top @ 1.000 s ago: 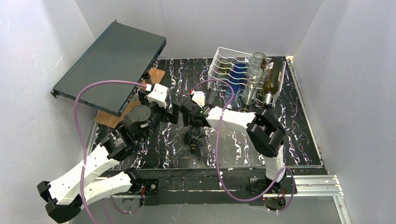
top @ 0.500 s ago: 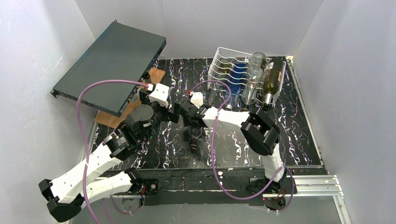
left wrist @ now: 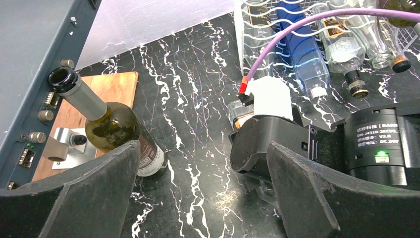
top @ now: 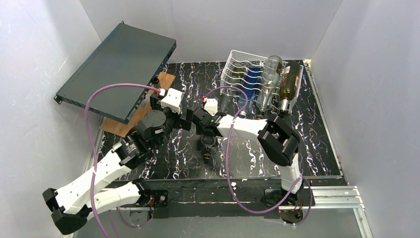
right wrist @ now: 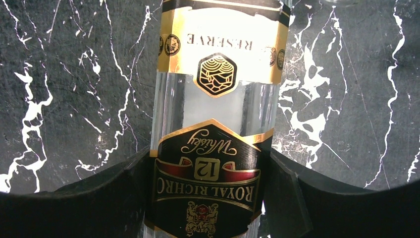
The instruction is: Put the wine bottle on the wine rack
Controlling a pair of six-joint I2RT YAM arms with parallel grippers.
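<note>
Lying on the black marbled table (top: pixel 322 139) between white walls (top: pixel 223 25), one clear bottle (right wrist: pixel 218 114) is gripped by the right hand (right wrist: pixel 210 163), the left hand (left wrist: pixel 202 148) stands open, and the one wine rack (top: pixel 230 62) holds at least four bottles (top: pixel 253 79).

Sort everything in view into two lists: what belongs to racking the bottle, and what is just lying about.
Belongs to the job: clear whisky bottle between the right fingers; white wire wine rack; bottles already racked.
Lying about: dark-teal case; wooden board; green bottle standing by the board, not being handled.
</note>
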